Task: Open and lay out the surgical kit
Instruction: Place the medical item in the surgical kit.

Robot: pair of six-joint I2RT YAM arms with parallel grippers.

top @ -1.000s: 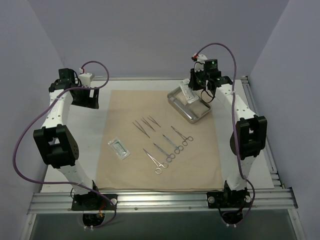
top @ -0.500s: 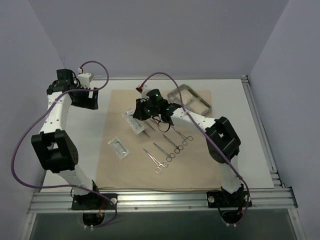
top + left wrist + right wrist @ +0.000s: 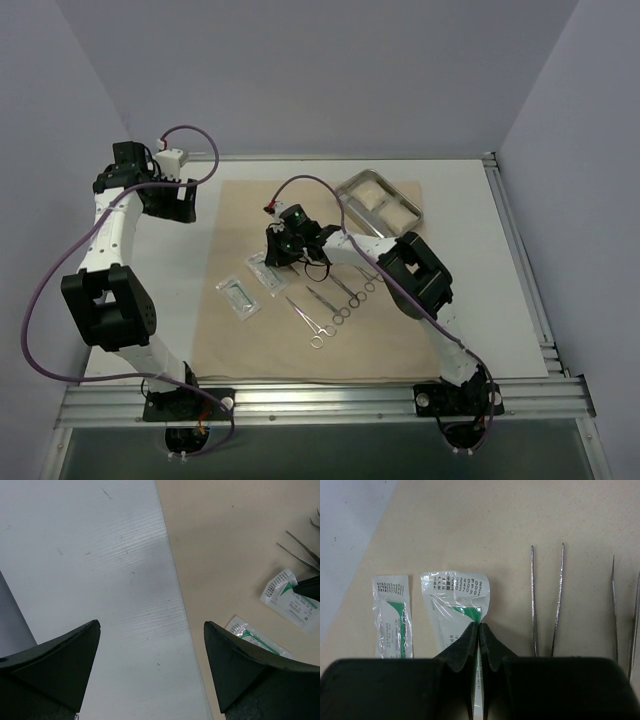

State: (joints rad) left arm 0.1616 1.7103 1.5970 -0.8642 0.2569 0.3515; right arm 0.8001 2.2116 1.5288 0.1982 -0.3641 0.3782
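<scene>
The tan cloth wrap lies spread flat on the table. My right gripper is shut on the edge of a clear packet, held low over the cloth's left part. A second packet lies just left of it, seen from above as the held packet beside the lying one. Thin tweezers lie to the right. Several ring-handled clamps lie in a row at mid-cloth. The steel tray holds gauze squares at the back. My left gripper hangs open over bare table, left of the cloth.
The white table top borders the cloth's left edge. The right arm stretches low across the cloth over the tweezers' area. Metal rails run along the near edge. Grey walls close in both sides.
My right arm has swung from the tray at the back right across to the left part of the cloth, carrying the packet down beside the other one. The left arm has barely moved.
</scene>
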